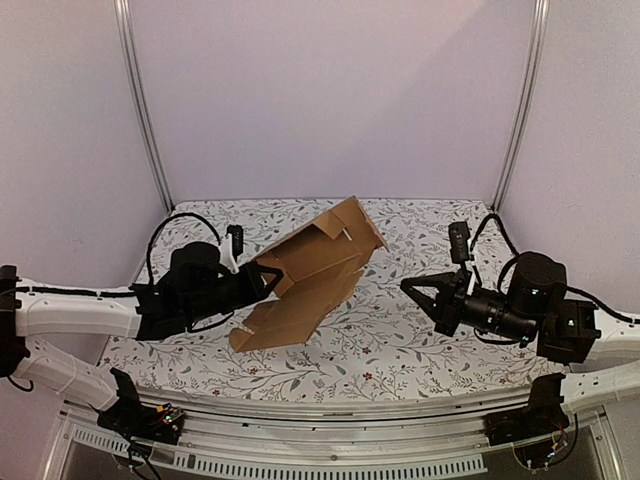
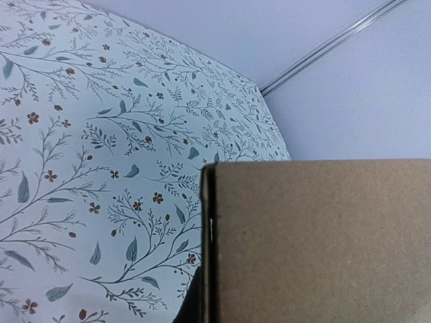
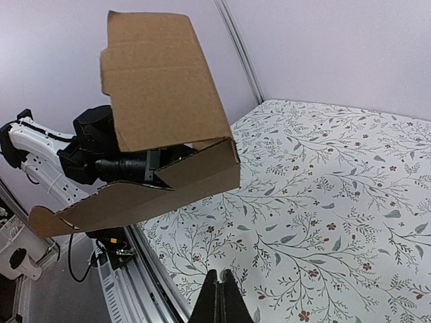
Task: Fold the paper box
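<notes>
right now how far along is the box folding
Done: the plain brown cardboard box sheet has some panels creased up, but it is not a closed box. In hand: left jaws shut on its edge, holding it tilted. Right jaws shut, empty, apart from it. Left: probably folding the remaining flaps in and closing it.

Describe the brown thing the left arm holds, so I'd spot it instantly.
Look at the table with the flowery cloth between the two arms. Near its middle, gripped by the left arm, is the paper box: plain brown cardboard, half folded with loose flaps, the only brown thing there.
</notes>
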